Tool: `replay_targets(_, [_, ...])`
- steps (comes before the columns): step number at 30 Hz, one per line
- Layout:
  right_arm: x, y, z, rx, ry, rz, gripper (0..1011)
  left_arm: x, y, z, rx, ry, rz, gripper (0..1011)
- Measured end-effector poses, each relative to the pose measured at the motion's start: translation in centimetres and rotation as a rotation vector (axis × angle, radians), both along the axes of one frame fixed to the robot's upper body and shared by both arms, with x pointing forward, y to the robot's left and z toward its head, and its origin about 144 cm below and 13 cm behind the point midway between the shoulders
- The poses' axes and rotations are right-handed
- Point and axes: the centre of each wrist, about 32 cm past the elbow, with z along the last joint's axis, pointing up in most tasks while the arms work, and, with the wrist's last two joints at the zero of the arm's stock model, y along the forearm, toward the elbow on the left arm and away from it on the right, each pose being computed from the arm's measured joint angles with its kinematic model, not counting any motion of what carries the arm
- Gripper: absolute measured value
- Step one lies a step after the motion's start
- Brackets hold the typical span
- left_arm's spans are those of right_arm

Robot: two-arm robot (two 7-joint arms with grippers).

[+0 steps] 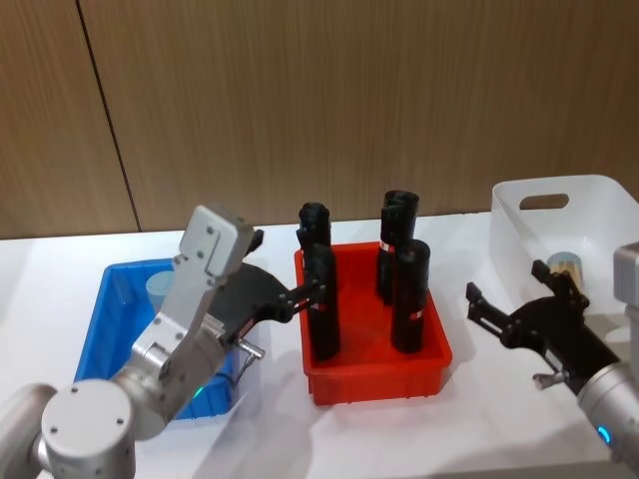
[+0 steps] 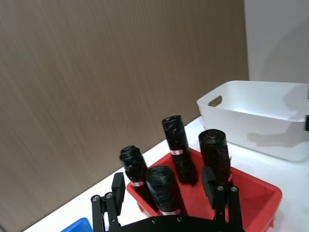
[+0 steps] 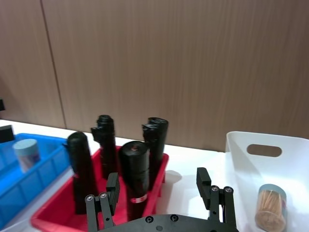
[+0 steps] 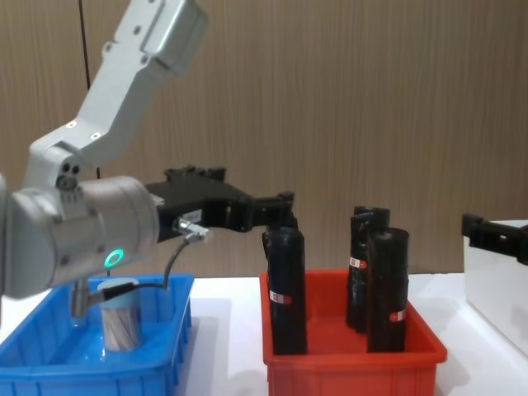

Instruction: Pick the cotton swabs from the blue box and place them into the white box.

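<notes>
Left gripper [image 1: 315,294] fingers [image 2: 118,187] gape empty, well apart from cotton swabs [image 4: 120,318] in blue box [image 4: 91,375].

No lettering, brand, number or sign can be read anywhere. The tall black plastic rolls [image 4: 285,280] standing in the red plastic bin [image 4: 355,367] each carry a small red-and-white label band [image 4: 278,298], but whatever is printed on those bands is too small to make out.
</notes>
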Motion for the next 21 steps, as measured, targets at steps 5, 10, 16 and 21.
replay_targets(5, [-1.0, 0.6, 0.2, 0.008, -0.007, 0.018, 1001, -1.2, 0.0, -0.8, -0.010, -0.028, 0.039, 1003])
replay_targets(10, [-1.6, 1.0, 0.4, 0.013, -0.010, 0.026, 1002, -2.5, 0.0, -1.6, -0.021, -0.054, 0.077, 1003])
replay_targets(16, [-1.7, 1.0, 0.4, 0.014, -0.011, 0.027, 1001, -3.2, 0.0, -2.0, -0.029, -0.070, 0.097, 1003])
replay_targets(21, [-1.7, 1.0, 0.4, 0.015, -0.011, 0.027, 1001, -3.2, 0.0, -2.0, -0.030, -0.072, 0.099, 1003])
